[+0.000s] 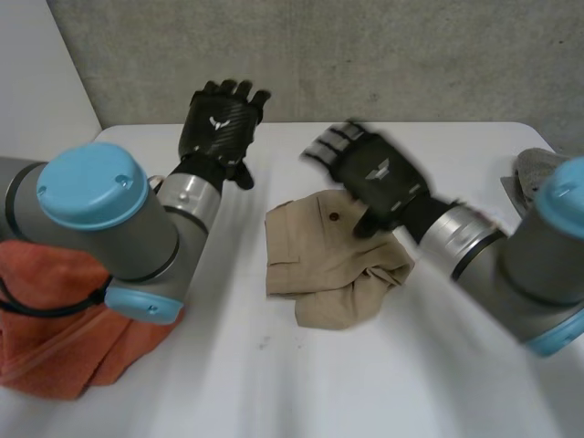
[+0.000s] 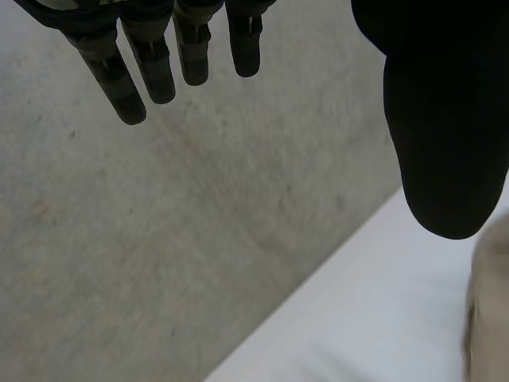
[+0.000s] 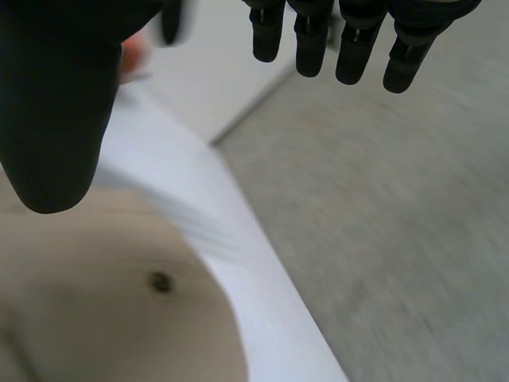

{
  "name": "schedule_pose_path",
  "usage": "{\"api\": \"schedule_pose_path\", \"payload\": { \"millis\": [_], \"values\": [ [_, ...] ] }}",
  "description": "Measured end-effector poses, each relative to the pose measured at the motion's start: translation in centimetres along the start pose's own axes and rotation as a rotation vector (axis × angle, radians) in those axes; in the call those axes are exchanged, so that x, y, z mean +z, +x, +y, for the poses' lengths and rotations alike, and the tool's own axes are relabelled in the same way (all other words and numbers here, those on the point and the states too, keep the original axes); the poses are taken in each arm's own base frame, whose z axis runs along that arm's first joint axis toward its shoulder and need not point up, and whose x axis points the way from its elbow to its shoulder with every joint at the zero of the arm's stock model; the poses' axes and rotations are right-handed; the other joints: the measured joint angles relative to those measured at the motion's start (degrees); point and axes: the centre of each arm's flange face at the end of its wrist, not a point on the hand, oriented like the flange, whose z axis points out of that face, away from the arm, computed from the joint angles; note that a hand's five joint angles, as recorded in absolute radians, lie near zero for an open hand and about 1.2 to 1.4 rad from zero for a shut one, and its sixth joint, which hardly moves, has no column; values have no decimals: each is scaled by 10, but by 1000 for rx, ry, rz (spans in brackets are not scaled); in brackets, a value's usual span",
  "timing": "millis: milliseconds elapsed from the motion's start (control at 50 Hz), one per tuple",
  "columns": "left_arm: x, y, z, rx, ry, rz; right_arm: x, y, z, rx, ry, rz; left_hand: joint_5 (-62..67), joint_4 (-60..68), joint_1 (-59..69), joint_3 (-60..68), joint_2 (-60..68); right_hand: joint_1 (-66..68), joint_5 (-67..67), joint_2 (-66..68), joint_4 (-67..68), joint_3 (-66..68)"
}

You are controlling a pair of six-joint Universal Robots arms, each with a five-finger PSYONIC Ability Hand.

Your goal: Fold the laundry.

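- Left hand (image 1: pixel 219 123): fingers (image 2: pixel 151 72) straight, released, near far edge of white surface (image 1: pixel 274 383).
- Right hand (image 1: pixel 374 178): released, fingers (image 3: pixel 310 48) straight, above rumpled tan fabric garment (image 1: pixel 319 265) lying mid-surface.

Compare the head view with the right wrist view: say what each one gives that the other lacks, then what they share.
The head view gives the whole outline of the crumpled tan shorts, the left hand apart from them, and a grey cloth at the edge of the white table. The right wrist view gives the right hand from its palm side, fingers straight, holding nothing. Both share the shorts' dark button, the table, and the right hand over the shorts.
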Motion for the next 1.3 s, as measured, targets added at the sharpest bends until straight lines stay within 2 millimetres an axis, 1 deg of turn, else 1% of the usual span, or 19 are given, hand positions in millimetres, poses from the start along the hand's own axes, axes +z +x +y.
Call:
{"api": "schedule_pose_path", "payload": {
  "millis": [40,120,160,220,240,280,360,480,620,700,860,940,980,1040,1100,1120,1140,1180,1300],
  "values": [
    [4,5,-6,-30,19,11,-1,21,-2,108,-16,74,0,0,0,0,0,0,0,0,0,0],
    [9,22,-13,-76,30,52,-4,52,2,243,-75,182,0,0,0,0,0,0,0,0,0,0],
    [11,36,-11,-88,8,86,-1,62,11,282,-143,201,0,0,0,0,0,0,0,0,0,0],
    [14,54,-1,-92,-48,132,6,66,25,311,-243,189,0,0,0,0,0,0,0,0,0,0],
    [14,58,2,-92,-63,142,8,67,29,316,-266,182,0,0,0,0,0,0,0,0,0,0],
    [15,70,16,-88,-129,172,17,66,44,336,-348,146,0,-1,0,0,0,0,0,0,0,0],
    [12,80,37,-77,-222,196,27,59,63,365,-421,93,0,-1,0,0,0,0,0,0,0,0],
    [5,83,63,-58,-336,192,37,40,82,398,-479,25,0,-1,0,0,0,0,0,0,0,0],
    [-6,83,78,-41,-436,203,37,26,96,395,-521,-7,0,-1,0,0,0,0,0,0,0,0],
    [-11,83,86,-33,-479,215,34,23,103,329,-548,-14,0,-1,0,0,0,-7,0,0,0,0],
    [-17,86,98,-23,-531,236,26,24,119,64,-635,-5,0,-1,0,0,0,-37,0,-28,0,0],
    [-16,85,91,-25,-521,240,25,27,119,-11,-637,12,0,-1,0,0,-4,-37,0,-32,0,0],
    [-14,83,80,-31,-496,245,26,33,111,-34,-607,40,0,-1,0,0,-4,-38,0,-32,0,0],
    [-12,79,61,-43,-451,260,26,42,93,-64,-540,90,0,-1,0,0,-4,-38,0,-32,0,0],
    [-9,73,38,-61,-397,281,22,48,74,-89,-468,142,0,-1,0,0,-4,-38,-1,-32,0,0],
    [-9,72,34,-64,-387,285,21,48,72,-92,-457,149,0,-1,0,0,-4,-38,-1,-32,0,0],
    [-7,66,18,-77,-345,300,14,47,64,-100,-420,172,0,-1,0,0,-4,-38,-1,-32,0,0],
    [-6,58,-1,-90,-298,320,3,40,59,-101,-393,183,0,-1,0,0,-4,-38,-1,-32,0,0],
    [-6,44,-32,-148,-207,413,-31,7,62,-80,-375,145,0,-1,0,0,-4,-38,-1,-32,0,0]
  ]
}}
